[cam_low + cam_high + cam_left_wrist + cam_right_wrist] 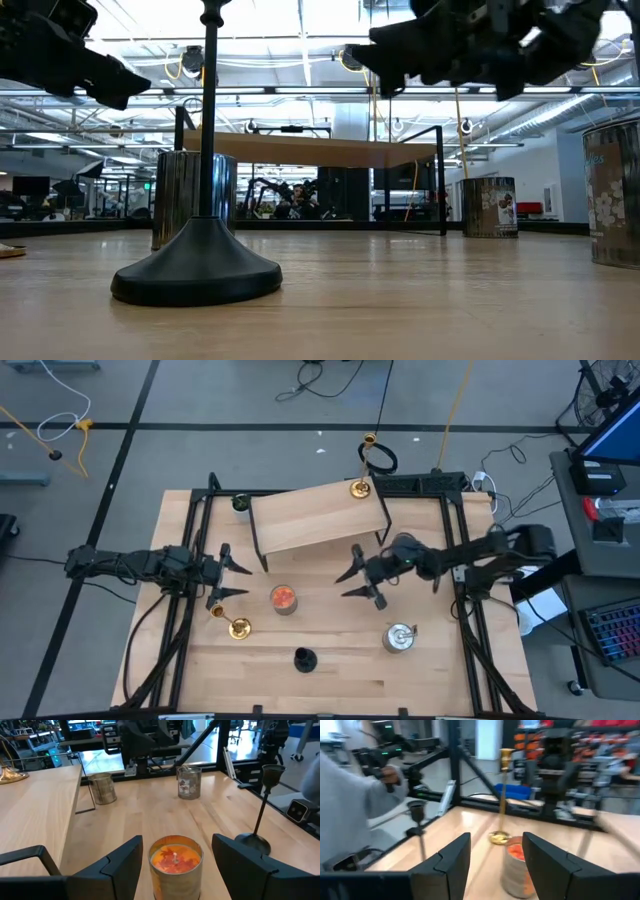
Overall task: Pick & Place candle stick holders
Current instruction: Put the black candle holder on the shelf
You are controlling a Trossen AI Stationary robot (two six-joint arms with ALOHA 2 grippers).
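Brass holder (238,626) stands on bench (440,670) just beside my left claw (238,580), claw spread, empty. Stem likely slick, top-heavy; I'd grip mid-stem. Right claw (352,582) open.

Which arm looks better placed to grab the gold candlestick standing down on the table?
Probably the left. Its open tool hangs right beside that gold candlestick on the table's left side. The right tool, also open, sits farther off, past the orange candle jar.
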